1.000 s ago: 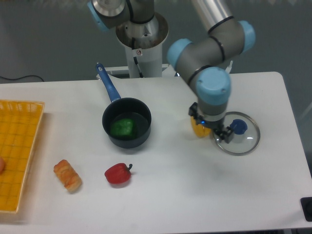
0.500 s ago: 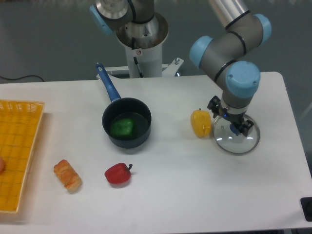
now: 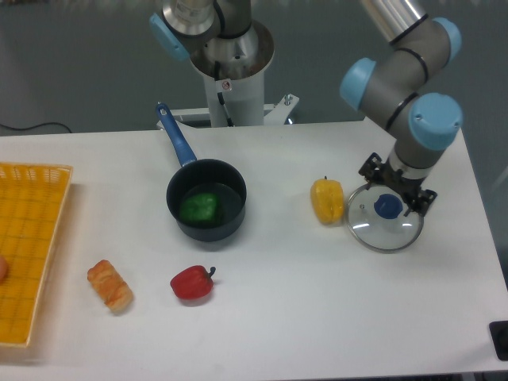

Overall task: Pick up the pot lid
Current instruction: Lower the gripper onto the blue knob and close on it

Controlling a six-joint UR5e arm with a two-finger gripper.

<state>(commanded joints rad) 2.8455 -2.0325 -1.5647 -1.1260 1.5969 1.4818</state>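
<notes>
My gripper (image 3: pixel 394 187) is over the back part of the round glass lid (image 3: pixel 385 232) at the right of the table. Its two fingertips stand apart, one to the left and one to the right of the lid's blue knob (image 3: pixel 389 206), with nothing held between them. The knob shows just in front of the gap. How high the fingertips are above the glass I cannot tell. The lid lies flat, its back edge partly hidden by the gripper.
A yellow object (image 3: pixel 327 201) lies just left of the lid. Further left stands a black pot (image 3: pixel 209 233) with a blue handle and a green item inside. A red pepper (image 3: pixel 192 283), a brown bread-like item (image 3: pixel 110 286) and a yellow crate (image 3: pixel 32 178) are also there.
The gripper has travelled right, from above the yellow object and the lid's left side to around the knob. Its fingers remain apart. The lid has not moved.
</notes>
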